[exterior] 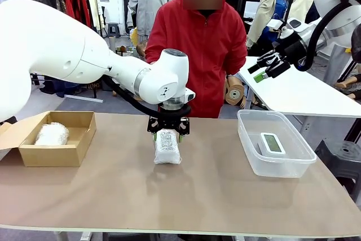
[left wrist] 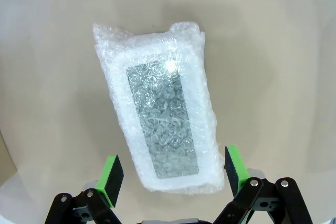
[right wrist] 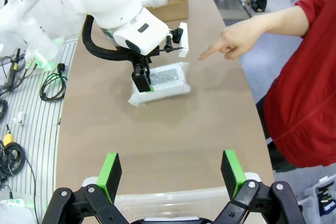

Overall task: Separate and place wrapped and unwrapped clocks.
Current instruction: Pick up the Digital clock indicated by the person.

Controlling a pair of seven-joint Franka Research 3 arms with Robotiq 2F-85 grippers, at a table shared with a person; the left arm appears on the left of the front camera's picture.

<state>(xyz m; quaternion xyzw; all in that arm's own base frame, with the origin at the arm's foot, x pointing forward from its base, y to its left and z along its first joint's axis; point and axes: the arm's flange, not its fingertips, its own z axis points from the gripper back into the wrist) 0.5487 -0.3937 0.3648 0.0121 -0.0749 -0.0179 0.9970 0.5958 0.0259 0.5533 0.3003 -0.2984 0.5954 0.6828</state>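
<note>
A clock wrapped in bubble wrap (exterior: 167, 148) lies in the middle of the table, its dark screen showing through the wrap (left wrist: 163, 114). My left gripper (exterior: 168, 130) hangs open just over it, and its green pads (left wrist: 111, 176) stand on either side of the bundle's near end without closing on it. The right wrist view shows the same wrapped clock (right wrist: 167, 80) under the left gripper (right wrist: 143, 83). A second wrapped bundle (exterior: 52, 134) lies in the cardboard box (exterior: 79, 139). The bare white clock (exterior: 272, 143) lies in the clear bin (exterior: 248, 145). My right gripper (exterior: 265, 69) is open, high above the bin (right wrist: 170, 171).
A person in a red top stands at the far edge and points a finger (right wrist: 207, 53) toward the wrapped clock. The cardboard box (right wrist: 176, 3) sits at the table's left end and the clear bin's rim (right wrist: 173, 196) at the right end. A white table (exterior: 304, 91) stands behind on the right.
</note>
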